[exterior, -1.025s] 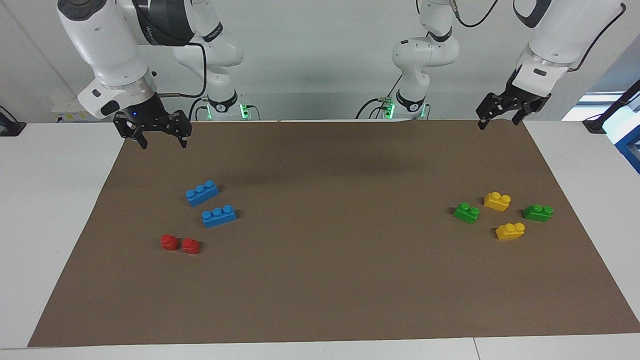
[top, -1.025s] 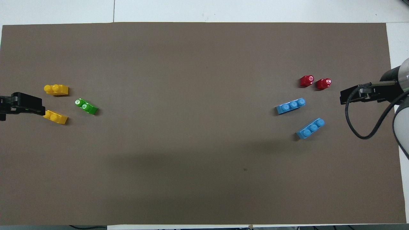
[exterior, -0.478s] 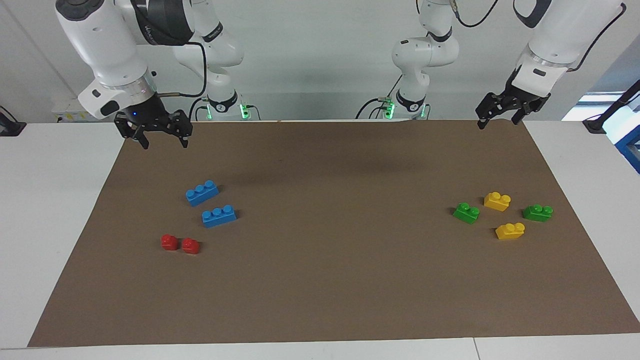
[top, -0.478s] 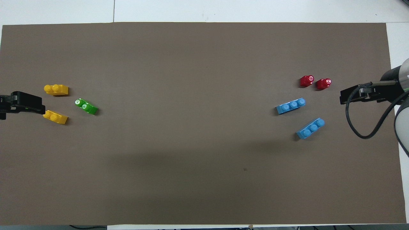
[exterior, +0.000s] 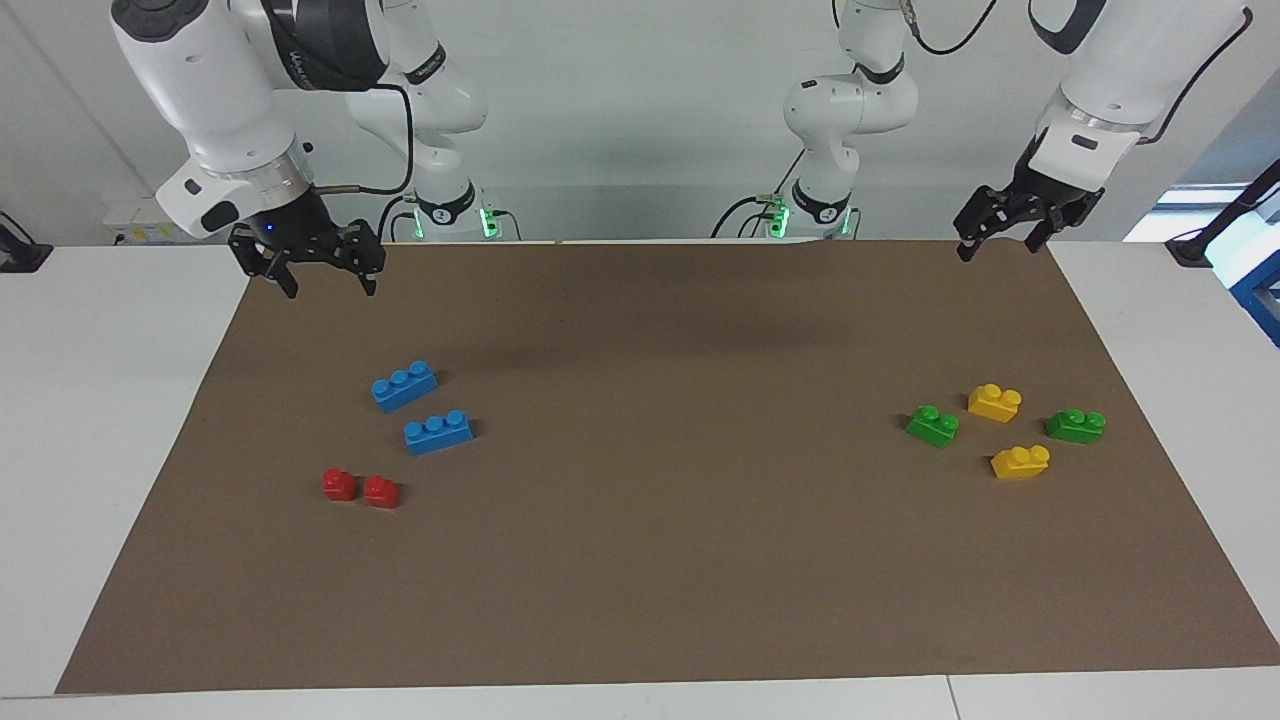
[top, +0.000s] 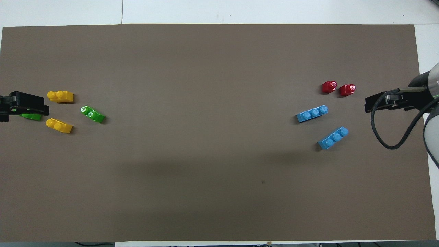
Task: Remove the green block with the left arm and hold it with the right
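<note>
Facing view: left gripper [exterior: 995,242], right gripper [exterior: 320,280] raised, fingers spread.

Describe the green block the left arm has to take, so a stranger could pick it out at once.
On the brown mat, go to the left arm's end, where four two-stud bricks lie: two yellow, two green. The green block is the bright one nearest the mat's middle. The darker green brick lies nearest the mat's edge, with the yellow bricks between them.

Darker green brick [top: 31,117] largely covered by the left gripper [top: 24,108] overhead, beside the yellow bricks [top: 60,96]; left gripper cut off at the edge
</note>
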Robot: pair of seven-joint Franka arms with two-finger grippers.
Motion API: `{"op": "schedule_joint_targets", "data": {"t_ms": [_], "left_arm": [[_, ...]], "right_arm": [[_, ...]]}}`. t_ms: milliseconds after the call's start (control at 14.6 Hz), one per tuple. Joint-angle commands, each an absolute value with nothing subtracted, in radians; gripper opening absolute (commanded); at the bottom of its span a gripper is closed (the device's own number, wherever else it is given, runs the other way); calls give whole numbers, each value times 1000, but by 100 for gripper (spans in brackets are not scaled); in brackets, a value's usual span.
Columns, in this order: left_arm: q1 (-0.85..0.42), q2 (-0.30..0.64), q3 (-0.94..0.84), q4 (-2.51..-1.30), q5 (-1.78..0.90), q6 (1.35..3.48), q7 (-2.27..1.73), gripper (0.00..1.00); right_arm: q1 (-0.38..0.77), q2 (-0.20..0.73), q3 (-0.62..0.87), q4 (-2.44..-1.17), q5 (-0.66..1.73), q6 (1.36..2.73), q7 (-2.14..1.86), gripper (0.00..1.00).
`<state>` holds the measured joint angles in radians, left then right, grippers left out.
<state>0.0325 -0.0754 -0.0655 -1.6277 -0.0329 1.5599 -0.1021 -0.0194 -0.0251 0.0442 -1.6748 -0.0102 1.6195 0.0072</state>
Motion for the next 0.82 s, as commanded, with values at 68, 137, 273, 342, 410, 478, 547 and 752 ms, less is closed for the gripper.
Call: {"op": "schedule_joint_targets", "data": {"t_ms": [68, 137, 273, 342, 410, 478, 547, 752], "left_arm": [[38, -75, -63, -1618, -49, 1563, -103, 100], [40, -75, -63, -1618, -49, 1562, -103, 100], [41, -75, -63, -1618, -48, 1563, -101, 100], [43, -75, -63, -1618, -48, 1565, -101, 100], [43, -75, -63, -1618, -48, 1563, -100, 100], [43, -75, -63, -1618, -48, 1563, -98, 100], [44, -77, -63, -1618, -48, 1562, -94, 100], [44, -78, -63, -1627, -48, 1566, -91, 100]], "right_arm": [[-28, -20, 52, -1661, 11, 1594, 25, 100], [-28, -21, 52, -1663, 9, 1594, 25, 100], [-28, -21, 52, -1663, 11, 1591, 25, 100], [-26, -21, 52, -1663, 11, 1591, 25, 100], [-26, -23, 54, -1664, 9, 1591, 25, 100], [-23, -23, 54, -1666, 11, 1591, 25, 100], [-21, -23, 54, -1666, 11, 1591, 26, 100], [-21, -23, 54, -1666, 11, 1591, 26, 100]]}}
